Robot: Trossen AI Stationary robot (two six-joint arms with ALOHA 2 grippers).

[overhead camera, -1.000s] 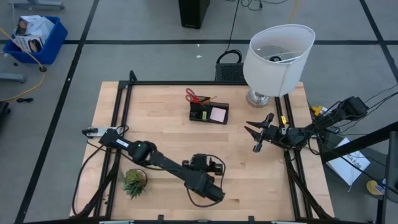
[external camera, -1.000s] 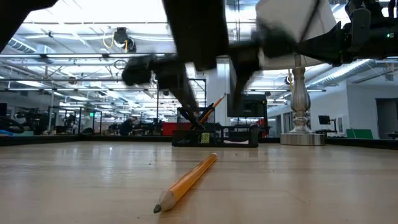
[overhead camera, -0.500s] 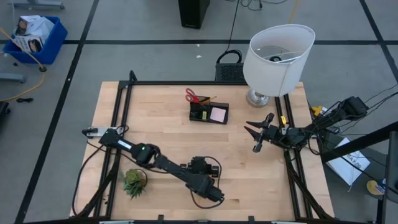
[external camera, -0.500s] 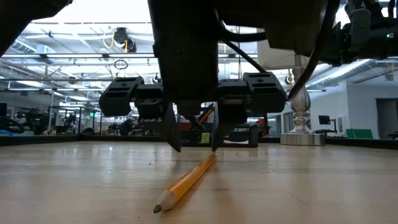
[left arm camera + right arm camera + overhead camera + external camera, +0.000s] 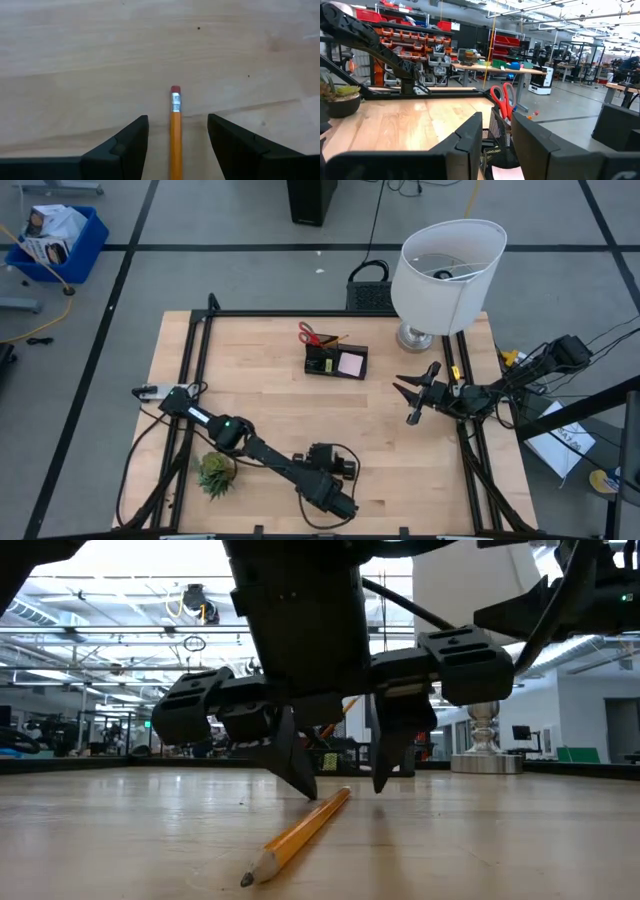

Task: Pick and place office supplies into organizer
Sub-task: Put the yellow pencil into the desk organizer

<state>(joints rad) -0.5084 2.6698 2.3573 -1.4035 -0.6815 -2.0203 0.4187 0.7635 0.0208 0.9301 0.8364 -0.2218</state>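
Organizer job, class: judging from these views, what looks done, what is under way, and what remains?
Done: the red-handled scissors and pink sticky-note pad already sit in the organizer. Under way: the left gripper is low over the table, fingers open astride the pencil, not gripping it. Left: close, lift and carry the pencil to the organizer. The right gripper waits at the table's right side.
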